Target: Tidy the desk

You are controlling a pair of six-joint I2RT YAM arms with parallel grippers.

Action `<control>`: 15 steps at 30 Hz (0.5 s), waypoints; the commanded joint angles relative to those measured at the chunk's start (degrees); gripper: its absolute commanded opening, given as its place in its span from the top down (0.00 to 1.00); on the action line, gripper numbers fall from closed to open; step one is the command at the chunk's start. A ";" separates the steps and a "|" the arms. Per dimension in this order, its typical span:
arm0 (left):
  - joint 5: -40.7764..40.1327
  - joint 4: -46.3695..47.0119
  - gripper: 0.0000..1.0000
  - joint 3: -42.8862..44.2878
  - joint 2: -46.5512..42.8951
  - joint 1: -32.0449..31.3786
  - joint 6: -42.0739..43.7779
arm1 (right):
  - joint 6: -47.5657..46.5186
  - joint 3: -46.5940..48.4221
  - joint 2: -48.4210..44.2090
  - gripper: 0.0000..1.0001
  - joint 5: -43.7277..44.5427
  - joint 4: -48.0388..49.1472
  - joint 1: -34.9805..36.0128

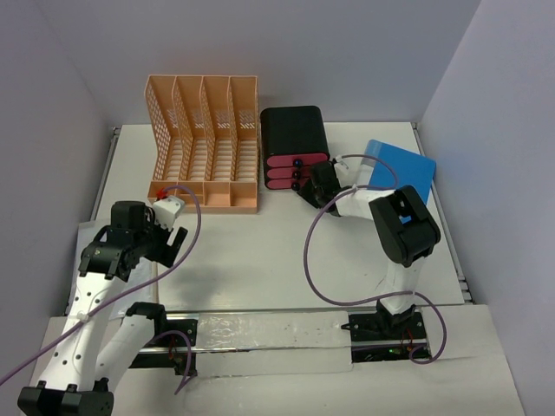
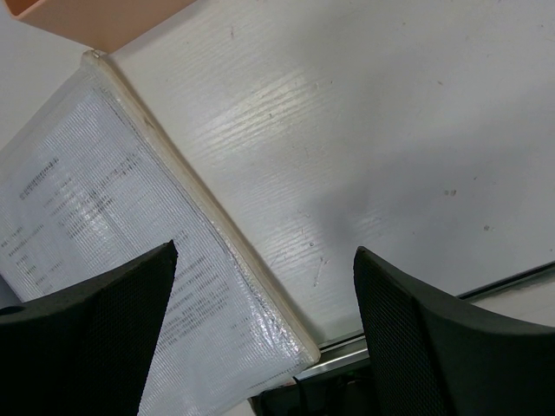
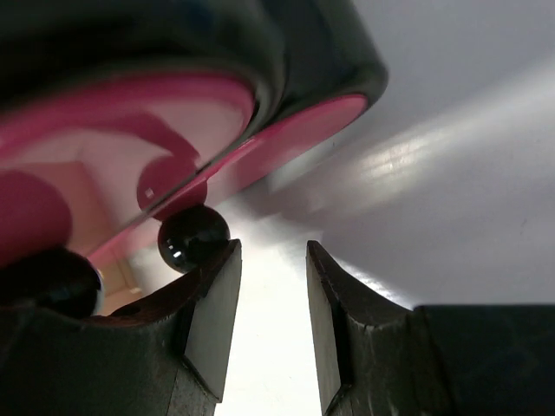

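**Desk and surroundings, overhead and wrist views.** The desk [image 1: 260, 260], a white rectangular top with thin metal rails [image 1: 107, 169] along its side edges, fills the middle of the overhead view between grey walls, and both arms reach onto it from the near edge.

- **11 o'clock:** a peach lattice file rack [image 1: 204, 143] stands upright, with four slots open toward the near side.
- **12 o'clock:** just beside the rack stands a black box [image 1: 293, 130]. It has three pink drawers [image 1: 282, 172] stacked at its front, each with a dark round knob.
- **2 o'clock:** a blue flat folder or book [image 1: 403, 169] lies near the right rail, partly behind the right arm.
- **8 o'clock:** a clear textured plastic sleeve [image 2: 104, 225] lies flat, one corner toward the rack's base. The sheet inside carries rows of small print, too fine to read.

**Left pincer** [image 2: 264, 256]: it hangs over the desk's 8 o'clock area with its fingers spread wide and nothing between them. One finger is above the sleeve, the other above bare desk [image 2: 364, 121].

**Right pincer** [image 3: 273, 251]: it sits at the drawer fronts with its fingers at a narrow gap and holds nothing. In the right wrist view a glossy black knob [image 3: 192, 237] lies just outside the gap, at 10 o'clock of the nearer fingertip. Whether the two touch cannot be told.
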 commanded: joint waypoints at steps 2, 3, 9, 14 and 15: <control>-0.52 1.22 0.11 1.13 0.24 0.27 -0.78 | 5.77 1.39 -0.12 0.56 0.09 7.55 -0.87; -0.68 1.30 0.11 1.01 0.28 0.27 -0.78 | 6.50 0.92 -0.36 0.56 0.05 8.60 -0.95; -0.63 1.48 0.11 0.92 0.51 0.27 -0.56 | 7.22 0.76 -0.06 0.56 -1.59 10.26 -1.53; 0.67 1.83 0.11 1.18 0.94 0.18 -0.56 | 5.12 -2.99 -3.66 0.56 -2.81 8.07 -1.61; 1.20 1.83 0.11 1.09 0.94 0.18 -0.48 | 4.84 -3.04 -4.83 0.56 -2.81 7.63 -1.61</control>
